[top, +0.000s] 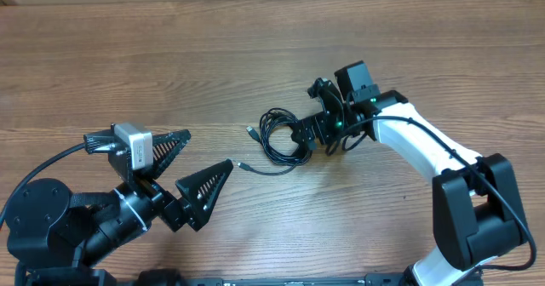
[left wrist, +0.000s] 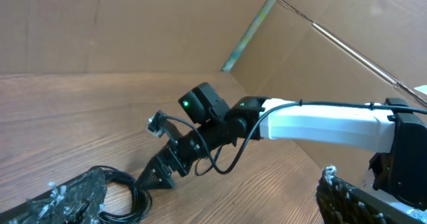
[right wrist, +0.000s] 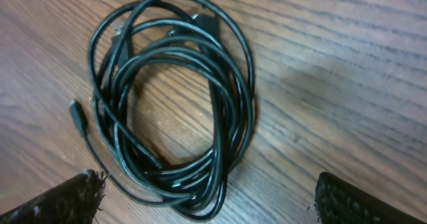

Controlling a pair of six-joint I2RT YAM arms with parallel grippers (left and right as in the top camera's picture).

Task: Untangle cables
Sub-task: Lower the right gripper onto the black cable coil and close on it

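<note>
— How is the right claw [right wrist: 207, 204] seen to stand?
— Its two black fingers [right wrist: 60, 201] are spread wide apart, and nothing is gripped. It is hung just at the right edge of the thin black cables [top: 281, 137], with the white arm [top: 417, 141] stretched in from the right side. Whether the coil is touched cannot be told.
— And the left claw [top: 194, 163]?
— Its triangular fingers are likewise parted wide, with nothing held between them. It is held high, well apart from the cables, to their left.
— Where are the cables found?
— They are gathered in one loose oval coil, laid flat near the middle of the brown wood-grain tabletop [top: 170, 56]. Several loops are crossed over one another. One small plug end [top: 249, 131] is poked out at the coil's upper left, and a second plug end [top: 243, 164] is trailed out on a short tail at the lower left.
— What is seen beyond?
— A brown cardboard wall [left wrist: 100, 24] is stood along the tabletop's far edge.
</note>
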